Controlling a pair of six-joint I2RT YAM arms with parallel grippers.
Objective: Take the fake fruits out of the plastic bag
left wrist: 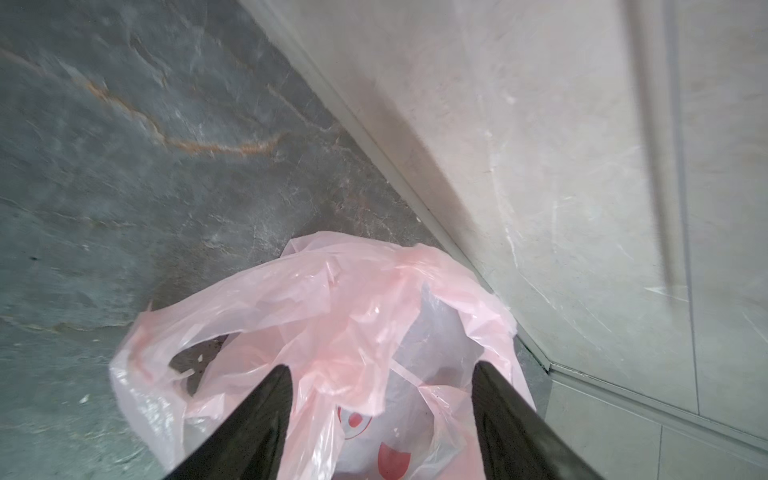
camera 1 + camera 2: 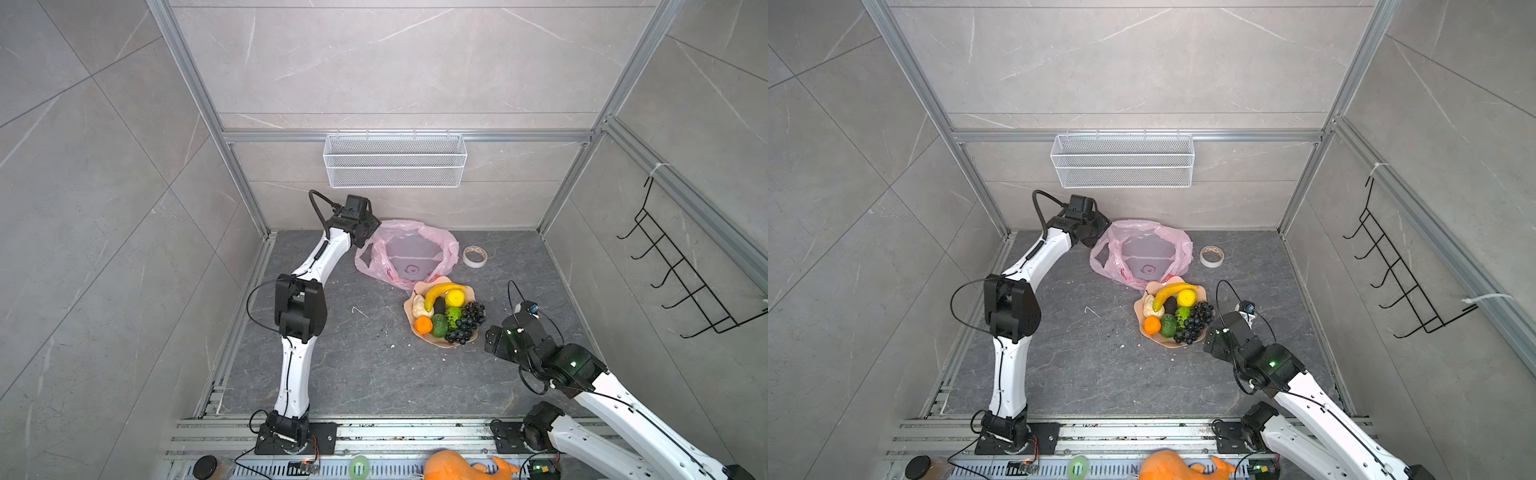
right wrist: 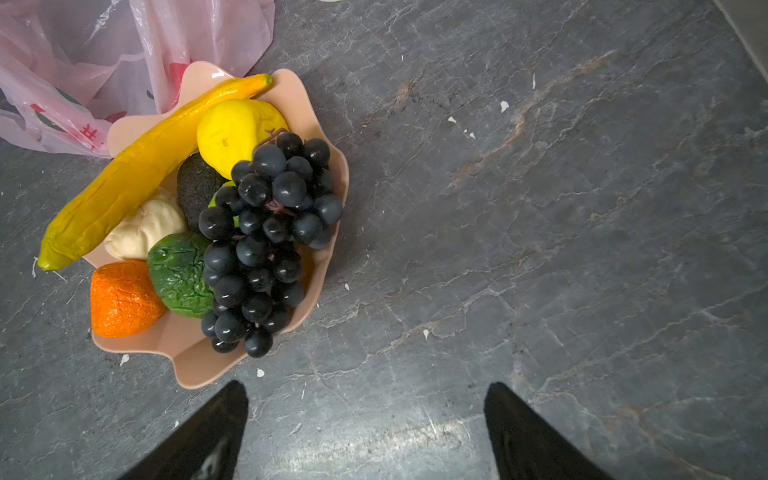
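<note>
Status report. Every one of the fake fruits I can count lies on the peach plate: banana, lemon, orange, green avocado, dark avocado, lime-green fruit, grape bunch and cream-white piece.

The plate stands on the worktop, its far rim touching the plastic bag. The bag sits slumped open near the back wall. In both top views its inside shows only flat film and a red printed mark. Folds hide part of it, so I cannot rule out a small piece.

The left fingers are spread wide at the bag's mouth, with film between them but unpinched, and hold nothing. The right fingers are wide apart and empty, over bare worktop just beside the plate.

My judgement is that unloading looks finished. All that is left is to check the folds.
</note>
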